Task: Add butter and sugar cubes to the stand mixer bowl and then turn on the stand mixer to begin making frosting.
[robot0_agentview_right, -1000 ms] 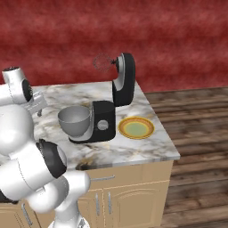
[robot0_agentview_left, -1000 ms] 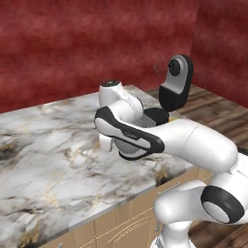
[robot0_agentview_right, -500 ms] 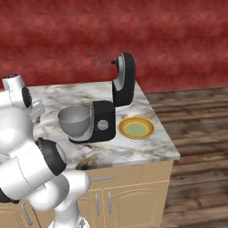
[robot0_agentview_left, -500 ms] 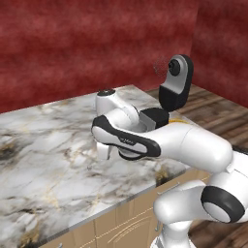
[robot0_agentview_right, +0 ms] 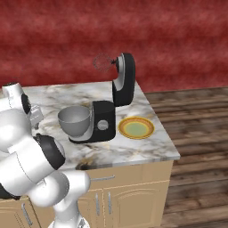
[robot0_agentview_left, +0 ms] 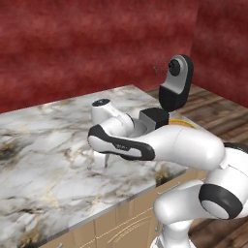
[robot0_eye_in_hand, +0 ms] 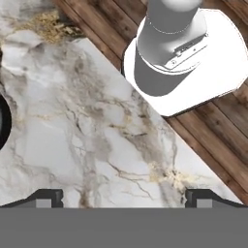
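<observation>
The black stand mixer [robot0_agentview_right: 113,100] stands on the marble counter with its head [robot0_agentview_left: 177,82] tilted up. The grey stand mixer bowl [robot0_agentview_right: 75,120] sits on its base and looks empty. My gripper [robot0_agentview_left: 100,159] hangs low over the counter, left of the bowl and near the front edge, fingers pointing down. In the hand view my gripper [robot0_eye_in_hand: 126,196] is open wide over bare marble, with nothing between the fingertips [robot0_eye_in_hand: 46,196]. The butter and the sugar cubes are out of view.
A flat yellow-rimmed plate [robot0_agentview_right: 136,128] lies on the counter right of the mixer. The marble counter [robot0_agentview_left: 43,145] stretches far to the left. Its front edge [robot0_eye_in_hand: 145,104] drops to the wooden floor [robot0_agentview_right: 196,116], and a red wall stands behind.
The arm has swung a little to the left and down, bringing the open gripper closer to the counter. Mixer, bowl and plate have not moved.
</observation>
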Controlling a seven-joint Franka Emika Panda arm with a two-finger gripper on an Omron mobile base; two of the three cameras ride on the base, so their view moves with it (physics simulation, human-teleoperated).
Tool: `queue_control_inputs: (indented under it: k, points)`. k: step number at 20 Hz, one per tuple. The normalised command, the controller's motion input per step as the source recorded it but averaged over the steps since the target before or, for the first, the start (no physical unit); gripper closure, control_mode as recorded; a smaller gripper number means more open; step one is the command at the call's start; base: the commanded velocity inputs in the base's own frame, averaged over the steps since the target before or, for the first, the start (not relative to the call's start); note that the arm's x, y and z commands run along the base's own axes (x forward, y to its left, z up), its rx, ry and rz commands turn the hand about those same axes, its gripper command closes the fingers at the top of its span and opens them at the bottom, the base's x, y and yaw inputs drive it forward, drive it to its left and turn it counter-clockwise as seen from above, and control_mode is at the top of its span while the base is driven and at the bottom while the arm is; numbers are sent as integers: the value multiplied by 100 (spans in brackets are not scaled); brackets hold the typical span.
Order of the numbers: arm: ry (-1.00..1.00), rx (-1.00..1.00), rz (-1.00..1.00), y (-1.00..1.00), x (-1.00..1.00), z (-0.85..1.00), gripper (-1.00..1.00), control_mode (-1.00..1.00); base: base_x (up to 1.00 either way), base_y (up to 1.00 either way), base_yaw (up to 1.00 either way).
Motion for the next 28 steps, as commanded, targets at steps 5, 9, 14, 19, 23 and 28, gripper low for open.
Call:
queue_control_inputs:
  k: [5,9,14,19,23,28]
  points:
    - [0,0,-1,0,3,-23,-100,-100,0,0,0]
    - [0,0,-13,0,3,-21,-100,-100,0,0,0]
    - [1,2,-23,0,0,-13,-100,-100,0,0,0]
    - [2,5,-31,0,0,0,-100,-100,0,0,0]
    - [0,3,-31,0,0,0,-100,-100,0,0,0]
    - [0,0,-24,0,0,-1,-100,-100,0,0,0]
